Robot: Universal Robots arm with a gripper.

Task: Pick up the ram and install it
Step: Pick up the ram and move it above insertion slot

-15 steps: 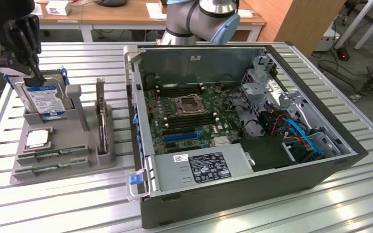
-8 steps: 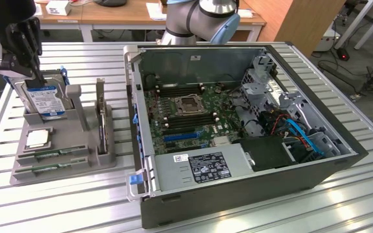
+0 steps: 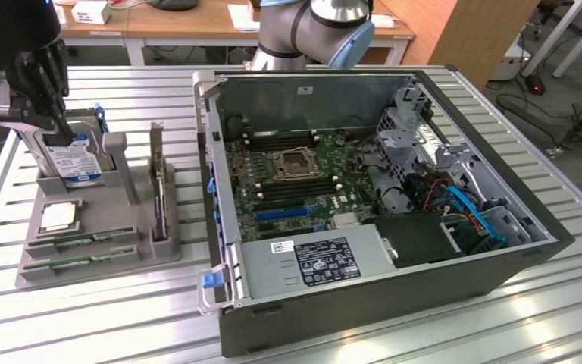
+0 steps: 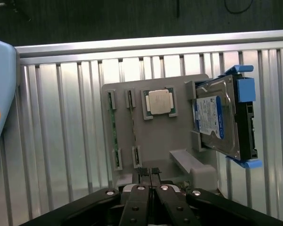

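Wrist view: you have the black gripper [image 4: 151,175] with its fingers pressed together, pinching nothing, poised over the grey plastic parts holder [image 4: 181,127]. The ram [image 4: 133,127], a thin green circuit-board stick, sits in its slot just ahead of the fingertips. Its long axis runs straight away from them, with a second green stick [image 4: 113,134] parallel alongside.

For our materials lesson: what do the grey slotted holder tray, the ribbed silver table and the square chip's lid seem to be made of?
The grey slotted holder tray looks like matte plastic: a dull, even grey with no glints. The ribbed silver table is metal, probably brushed aluminium, as bright streaky reflections run along its slats. The square chip's lid looks like metal: satin silver with a soft sheen.
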